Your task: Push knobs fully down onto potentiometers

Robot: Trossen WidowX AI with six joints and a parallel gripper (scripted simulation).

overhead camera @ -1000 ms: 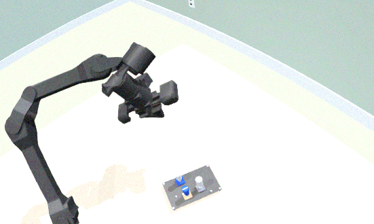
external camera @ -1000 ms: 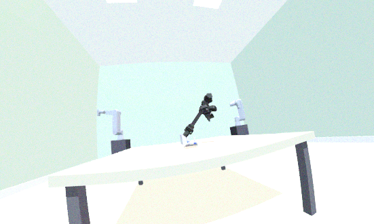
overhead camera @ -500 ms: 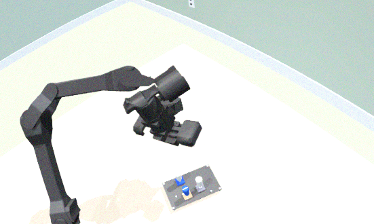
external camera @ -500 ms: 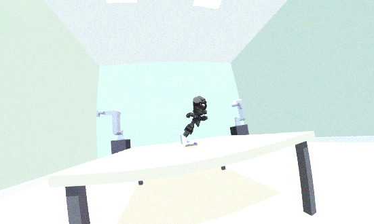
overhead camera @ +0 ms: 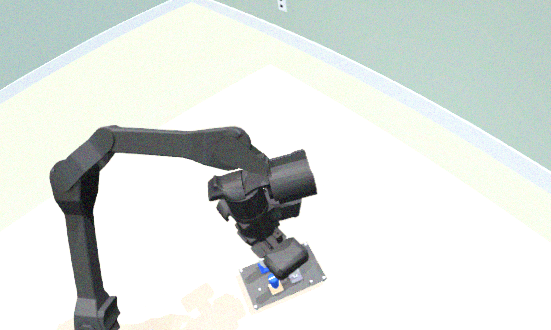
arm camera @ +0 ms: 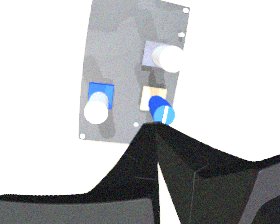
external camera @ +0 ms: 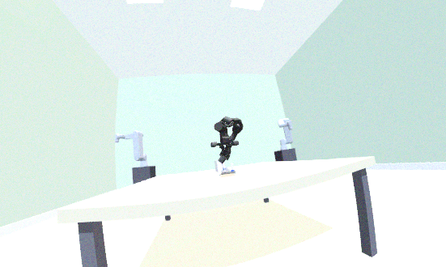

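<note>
The dark grey circuit board (overhead camera: pixel 314 267) (external camera: pixel 229 173) (arm camera: pixel 116 60) stands on the table. In the wrist view it carries a blue knob (arm camera: pixel 163 115) (overhead camera: pixel 273 281) with a white line on a tan potentiometer (arm camera: pixel 146 100) (overhead camera: pixel 276 289), a white knob (arm camera: pixel 171 59) on a pale lilac potentiometer (arm camera: pixel 149 52) (overhead camera: pixel 295 276), and another white knob (arm camera: pixel 96 111) on a blue potentiometer (arm camera: pixel 103 91) (overhead camera: pixel 263 268). How far down each knob sits cannot be told. My gripper (arm camera: pixel 151 130) is shut and empty, its tips appearing just beside the blue knob; their height is unclear. In the top view the gripper body hides the tips and both white knobs.
My arm (overhead camera: pixel 182 142) (external camera: pixel 228 121) arches over the table (external camera: pixel 212 192) to the board. Small light corner screws (arm camera: pixel 82 136) (overhead camera: pixel 256 307) mark the board's edges. Two pale robot arms (external camera: pixel 138 146) (external camera: pixel 286 131) stand on dark pedestals beyond the table.
</note>
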